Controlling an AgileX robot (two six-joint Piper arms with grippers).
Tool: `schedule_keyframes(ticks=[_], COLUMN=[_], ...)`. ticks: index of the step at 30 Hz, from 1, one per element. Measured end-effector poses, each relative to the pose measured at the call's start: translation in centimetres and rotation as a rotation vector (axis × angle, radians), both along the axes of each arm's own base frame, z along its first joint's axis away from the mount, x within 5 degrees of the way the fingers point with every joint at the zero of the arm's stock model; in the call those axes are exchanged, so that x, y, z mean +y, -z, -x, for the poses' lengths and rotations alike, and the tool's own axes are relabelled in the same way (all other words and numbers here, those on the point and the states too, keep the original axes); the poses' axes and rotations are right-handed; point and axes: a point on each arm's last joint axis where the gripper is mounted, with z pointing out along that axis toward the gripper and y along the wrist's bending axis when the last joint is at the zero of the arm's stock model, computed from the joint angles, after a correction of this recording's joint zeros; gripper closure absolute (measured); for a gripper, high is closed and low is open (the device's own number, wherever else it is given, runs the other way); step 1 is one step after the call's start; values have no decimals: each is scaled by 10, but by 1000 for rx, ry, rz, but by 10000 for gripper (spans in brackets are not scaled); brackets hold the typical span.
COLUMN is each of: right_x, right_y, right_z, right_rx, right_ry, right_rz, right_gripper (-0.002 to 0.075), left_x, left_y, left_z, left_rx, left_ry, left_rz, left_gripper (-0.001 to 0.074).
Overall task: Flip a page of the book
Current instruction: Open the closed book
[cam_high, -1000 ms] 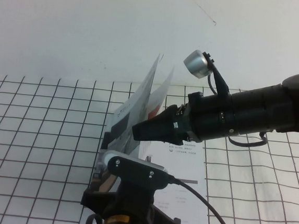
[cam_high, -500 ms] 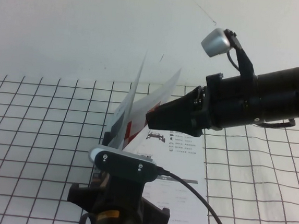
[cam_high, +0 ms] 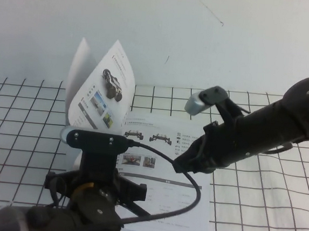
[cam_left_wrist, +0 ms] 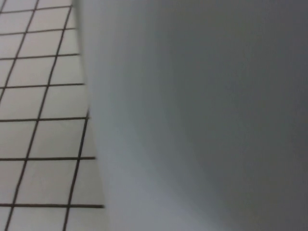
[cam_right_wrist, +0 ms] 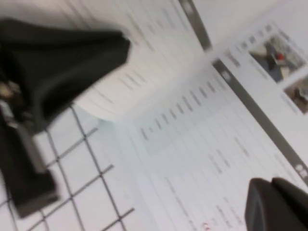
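Half done by estimate: thin glossy white booklet [cam_high: 165, 181] lies open on the grid-lined worktop [cam_high: 22, 136], its white front cover leaf [cam_high: 99, 92] standing upright and not yet laid flat; right gripper [cam_high: 185, 162] hovers over the inner page with fingers [cam_right_wrist: 72, 53] spread, left gripper [cam_high: 105, 184] sits at the near spine, finger state cannot be told.

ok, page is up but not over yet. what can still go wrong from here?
1. The page stands near upright, unheld by the right gripper, which hovers open above the book; it could fall shut.
2. The left gripper hovers at the book's near left edge, close behind the page; its grip isn't visible, so it may crease or block the page.
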Motion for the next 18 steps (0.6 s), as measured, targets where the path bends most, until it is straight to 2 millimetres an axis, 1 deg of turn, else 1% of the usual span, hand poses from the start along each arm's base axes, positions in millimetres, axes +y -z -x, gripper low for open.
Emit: schedule_keyframes(ticks=[1, 3, 5, 8, 12, 15, 18], right_x=[1, 2, 2, 3, 3, 2, 1], right_y=[8, 32, 48, 66, 75, 75, 76], right_z=[-2, -7, -10, -12, -12, -12, -12], right_rx=[12, 51, 82, 120, 136, 129, 122], right_ry=[2, 9, 14, 14, 14, 11, 1], right_rz=[11, 39, 59, 78, 91, 99, 113], right_gripper=[726, 727, 727, 727, 727, 727, 727], left_x=[1, 3, 5, 12, 25, 36, 41], left_y=[1, 3, 5, 9, 18, 27, 35], left_z=[-2, -7, -11, -16, -18, -17, -14], left_rx=[15, 43, 63, 90, 128, 171, 215], left_ry=[9, 25, 33, 25, -9, -37, -38], left_rz=[14, 38, 60, 81, 99, 128, 163], left_gripper=[737, 737, 737, 737, 737, 737, 737])
